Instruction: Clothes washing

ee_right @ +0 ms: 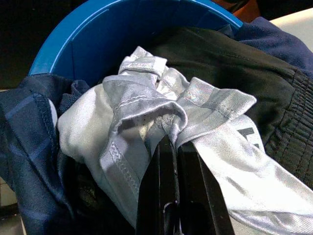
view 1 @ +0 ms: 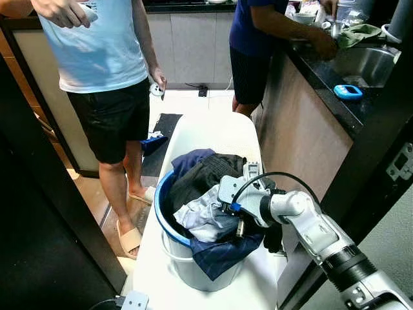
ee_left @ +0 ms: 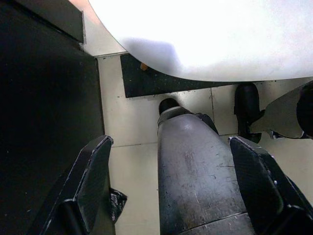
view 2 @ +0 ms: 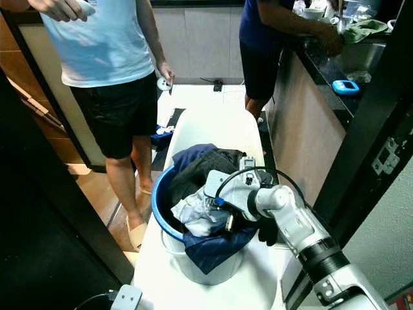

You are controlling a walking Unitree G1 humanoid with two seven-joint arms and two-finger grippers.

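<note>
My right end effector (ee_right: 171,147) is pinched on the silvery garment (ee_right: 161,112) — seemingly gripping a fold — in the blue basket (view 1: 162,194); left end effector (ee_left: 171,181) hangs wide open.

Clothes (view 1: 210,187) in basket (view 1: 162,200) (on table (view 1: 213,132))

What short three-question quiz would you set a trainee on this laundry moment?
1. True or false: the right claw is pinched on the pale grey garment.
2. Which colour is the rim of the laundry bucket? A red, B blue, C green.
3. Fill in: the bucket stands on a white ____.

Key:
1. True; in the right wrist view the two black fingers meet on a fold of the garment.
2. B.
3. Table. The left claw hangs open above the floor beside it.
</note>
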